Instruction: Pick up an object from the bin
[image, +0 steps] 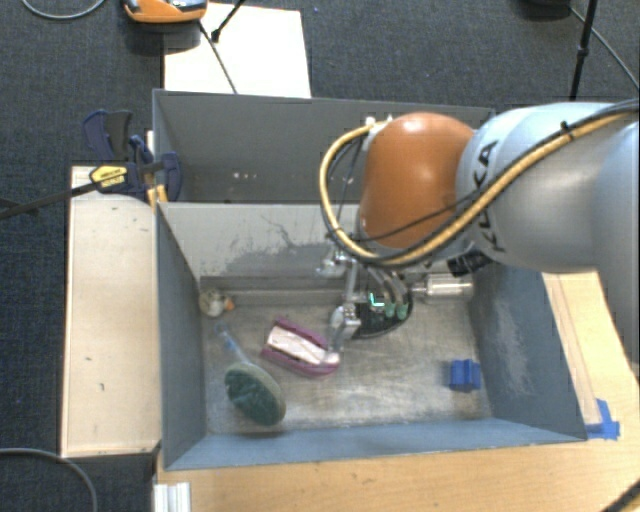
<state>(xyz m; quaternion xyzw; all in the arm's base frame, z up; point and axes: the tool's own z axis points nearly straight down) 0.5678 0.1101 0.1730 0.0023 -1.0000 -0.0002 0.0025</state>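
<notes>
Orange cover (415, 180): seen uppermost, on the arm's wrist, looped by cables, above the middle of the bin.
Arm (560, 190): grey, reaching in from the right.
Claw (343, 322): lowered close to the bin floor, at the right end of a pink and purple packet; whether it is open or closed cannot be told.
Pink and purple packet (298, 350): laid flat on the floor, left of centre, its right end just beside the claw; contact cannot be made out.
Black round thing (380, 318): just right of the claw, partly hidden under the wrist.
Dark green disc (255, 396): found at the front left, near the packet.
Blue block (462, 375): found at the front right, well apart from the claw.
Pale knob (210, 302): set by the back wall, at the left.
Bin (330, 437): grey metal, with sloping walls.
</notes>
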